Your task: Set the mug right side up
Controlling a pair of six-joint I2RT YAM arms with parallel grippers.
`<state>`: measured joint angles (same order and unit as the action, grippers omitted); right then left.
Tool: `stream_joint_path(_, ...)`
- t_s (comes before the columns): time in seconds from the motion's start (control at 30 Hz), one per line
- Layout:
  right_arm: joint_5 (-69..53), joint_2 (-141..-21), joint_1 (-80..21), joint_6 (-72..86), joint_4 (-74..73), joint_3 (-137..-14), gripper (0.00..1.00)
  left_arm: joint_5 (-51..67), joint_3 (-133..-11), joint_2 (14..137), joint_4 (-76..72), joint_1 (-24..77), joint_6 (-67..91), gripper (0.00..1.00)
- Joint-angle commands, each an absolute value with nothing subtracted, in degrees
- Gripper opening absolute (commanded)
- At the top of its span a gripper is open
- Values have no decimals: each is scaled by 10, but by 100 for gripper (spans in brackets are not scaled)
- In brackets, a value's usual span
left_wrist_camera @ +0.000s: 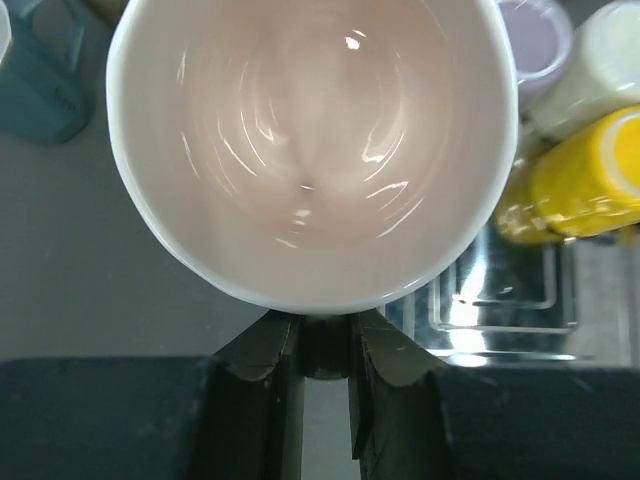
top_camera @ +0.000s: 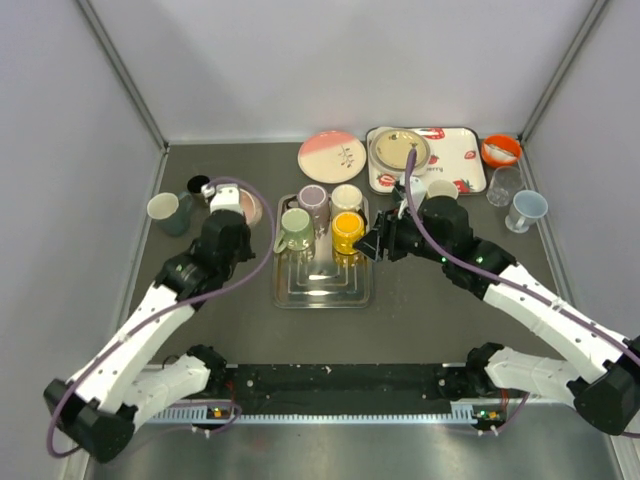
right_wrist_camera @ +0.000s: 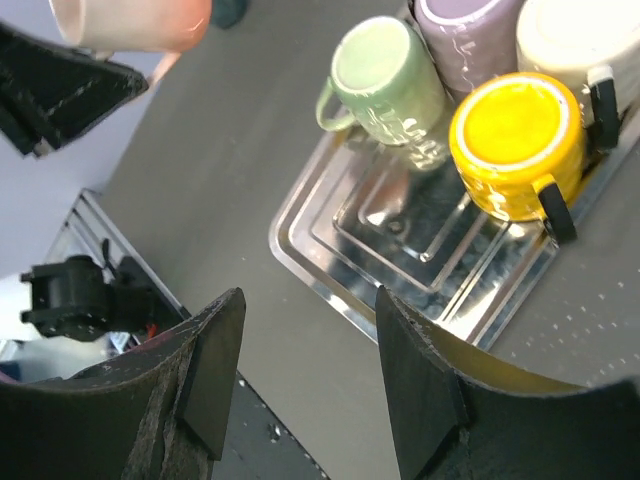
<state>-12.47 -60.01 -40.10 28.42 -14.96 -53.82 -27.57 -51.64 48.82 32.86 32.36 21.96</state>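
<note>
My left gripper (left_wrist_camera: 325, 330) is shut on the handle of a pink-white mug (left_wrist_camera: 310, 150), whose open mouth faces the left wrist camera. From above, the mug (top_camera: 250, 208) shows just left of the steel tray (top_camera: 320, 292), half hidden under my left gripper (top_camera: 238, 207). The right wrist view has the mug (right_wrist_camera: 130, 22) at its top left. My right gripper (right_wrist_camera: 310, 330) stands open with nothing between its fingers, over the table by the tray's (right_wrist_camera: 300, 250) right edge. Seen from above, that gripper (top_camera: 370, 245) is beside a yellow mug (top_camera: 348, 230).
The tray also bears a green mug (top_camera: 295, 228), a purple mug (top_camera: 313, 197) and a cream mug (top_camera: 346, 197). A teal mug (top_camera: 168, 210) and a black cup (top_camera: 198, 186) stand at the left. Behind are a pink plate (top_camera: 331, 155), a strawberry tray (top_camera: 470, 160), an orange bowl (top_camera: 500, 150) and two cups (top_camera: 527, 210).
</note>
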Motion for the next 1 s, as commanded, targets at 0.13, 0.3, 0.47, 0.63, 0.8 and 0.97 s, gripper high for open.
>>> stream_joint_path(0.13,-77,-573,-407,243,-181,-551,55,-159,-632,702,313,163,192,0)
stream_joint_path(0.3,-75,-566,-408,242,-181,-549,56,-141,-709,824,302,121,188,0)
stream_joint_path(0.47,-68,-554,-408,242,-182,-544,56,-132,-794,945,303,95,183,0)
stream_joint_path(0.63,-69,-549,-408,243,-188,-539,56,-124,-841,1026,306,65,178,0)
stream_joint_path(0.8,-68,-548,-408,245,-195,-547,57,-113,-881,1063,308,40,174,0)
stream_joint_path(0.97,-64,-559,-408,246,-196,-551,57,-104,-937,1107,330,38,172,0)
